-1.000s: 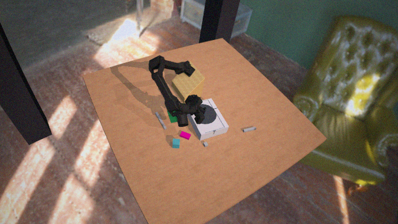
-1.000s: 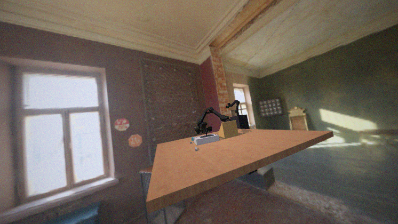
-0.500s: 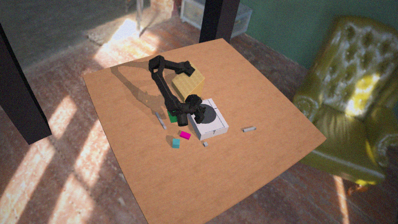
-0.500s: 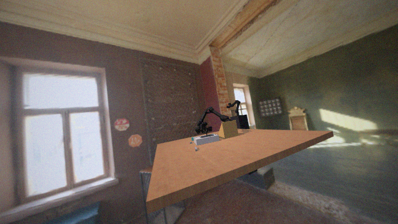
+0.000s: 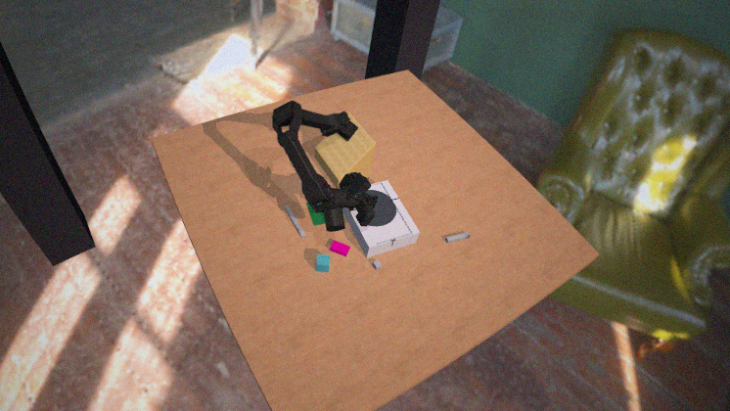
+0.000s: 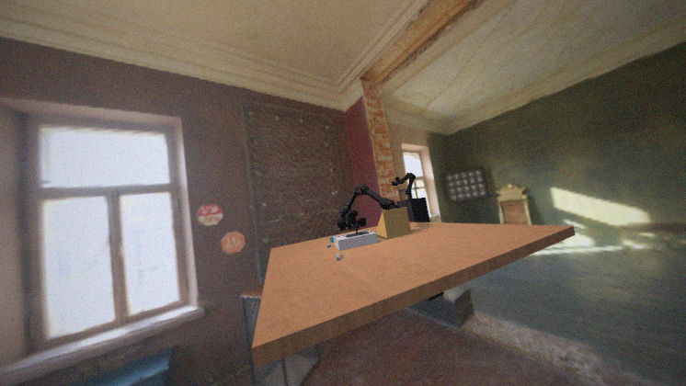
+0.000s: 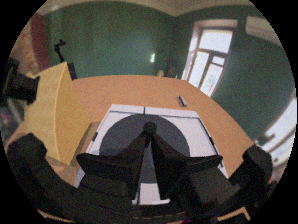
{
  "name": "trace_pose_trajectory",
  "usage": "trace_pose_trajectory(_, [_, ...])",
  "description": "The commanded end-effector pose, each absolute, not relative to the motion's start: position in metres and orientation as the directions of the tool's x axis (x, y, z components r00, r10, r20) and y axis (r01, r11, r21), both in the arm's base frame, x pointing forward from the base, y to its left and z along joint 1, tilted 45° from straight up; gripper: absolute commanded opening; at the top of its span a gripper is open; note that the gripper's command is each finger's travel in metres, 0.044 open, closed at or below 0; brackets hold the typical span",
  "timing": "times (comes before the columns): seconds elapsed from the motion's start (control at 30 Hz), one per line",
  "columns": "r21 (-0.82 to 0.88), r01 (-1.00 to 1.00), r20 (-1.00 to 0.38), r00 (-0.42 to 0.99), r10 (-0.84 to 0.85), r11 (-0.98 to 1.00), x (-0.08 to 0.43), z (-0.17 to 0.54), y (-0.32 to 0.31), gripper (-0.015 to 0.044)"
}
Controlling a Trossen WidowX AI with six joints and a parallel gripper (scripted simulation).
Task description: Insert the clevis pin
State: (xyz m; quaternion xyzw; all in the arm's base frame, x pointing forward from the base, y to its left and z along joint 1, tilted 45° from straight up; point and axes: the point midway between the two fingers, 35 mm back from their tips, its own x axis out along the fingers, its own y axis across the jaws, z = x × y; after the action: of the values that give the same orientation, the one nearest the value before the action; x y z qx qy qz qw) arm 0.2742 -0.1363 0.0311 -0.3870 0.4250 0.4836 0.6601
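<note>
The gripper (image 5: pixel 369 205) (image 6: pixel 356 229) (image 7: pixel 148 133) is closed on something, judged to be the pin (image 7: pixel 150 128), whose dark round end appears to be seen at the fingertips. The shank cannot be made out clearly, so how far it has been let into a hole cannot be told.

Just beneath the hand, the wide dark disc (image 5: pixel 386 207) (image 6: pixel 354 235) (image 7: pixel 117 137) is seen lying flat in the pale tray (image 5: pixel 390 242) (image 6: pixel 357 243) (image 7: pixel 202 131). The disc's hole is hidden under the fingers.

To the hand's left, as seen by the wrist camera, a tan block (image 5: pixel 344 150) (image 6: pixel 396 223) (image 7: pixel 56 110) is stood beside the tray. Behind the hand, a green block (image 5: pixel 317 216) and a magenta block (image 5: pixel 340 248) are laid on the table (image 5: pixel 357 316) (image 6: pixel 407 273) (image 7: pixel 112 90). Farther off, ahead and slightly right, a short grey rod (image 5: pixel 457 237) (image 6: pixel 339 257) (image 7: pixel 182 101) is lying.

The step in hand is judged to be insertion. Alignment of both holes should be kept while the pin is lowered until its head is seated; only then should the fingers be opened and lifted away. If released early, the pin might be left tilted or jammed.
</note>
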Motion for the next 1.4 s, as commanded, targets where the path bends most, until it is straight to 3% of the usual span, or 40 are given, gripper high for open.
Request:
trace_pose_trajectory(0.0, [-0.096, -0.969, -0.936, 0.166, 0.309, 0.229, 0.2718, 0.0297, -0.1356, 0.0])
trace_pose_trajectory(1.37, [-0.096, -0.969, -0.936, 0.166, 0.31, 0.229, 0.2662, 0.0279, -0.1332, 0.0])
